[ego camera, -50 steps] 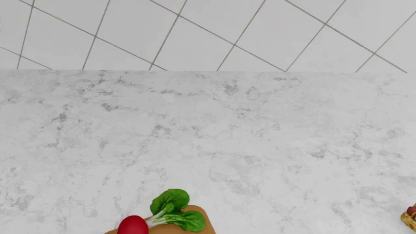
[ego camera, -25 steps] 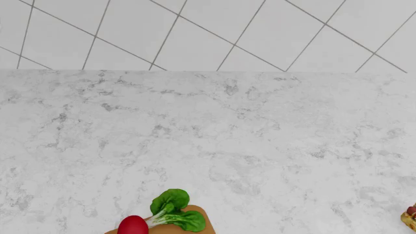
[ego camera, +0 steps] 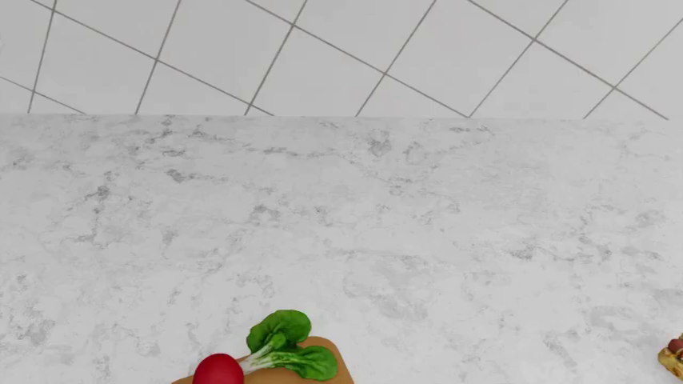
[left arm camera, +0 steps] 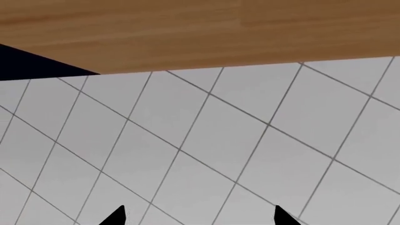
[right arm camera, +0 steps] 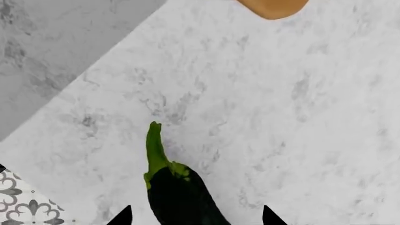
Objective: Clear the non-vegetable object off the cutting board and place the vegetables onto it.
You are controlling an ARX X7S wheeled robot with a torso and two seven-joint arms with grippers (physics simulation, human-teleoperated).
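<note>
In the head view a red radish (ego camera: 217, 371) with green leaves (ego camera: 284, 342) lies at the bottom edge, its leaves over a corner of the light-brown cutting board (ego camera: 328, 350). The hot dog (ego camera: 673, 357) peeks in at the right edge, on the counter and off the board. Neither gripper shows in the head view. In the right wrist view my right gripper (right arm camera: 195, 219) is open, and a dark eggplant (right arm camera: 178, 194) with a green stem lies between its fingertips without touching them. A board corner (right arm camera: 272, 6) shows beyond it. My left gripper (left arm camera: 198, 219) is open and empty, facing the tiled wall.
The grey marble counter (ego camera: 353, 232) runs back to a white tiled wall (ego camera: 341, 48). The right wrist view shows the counter's edge and patterned floor (right arm camera: 25, 208) below it. The left wrist view shows a wooden cabinet (left arm camera: 200, 33) above the wall tiles.
</note>
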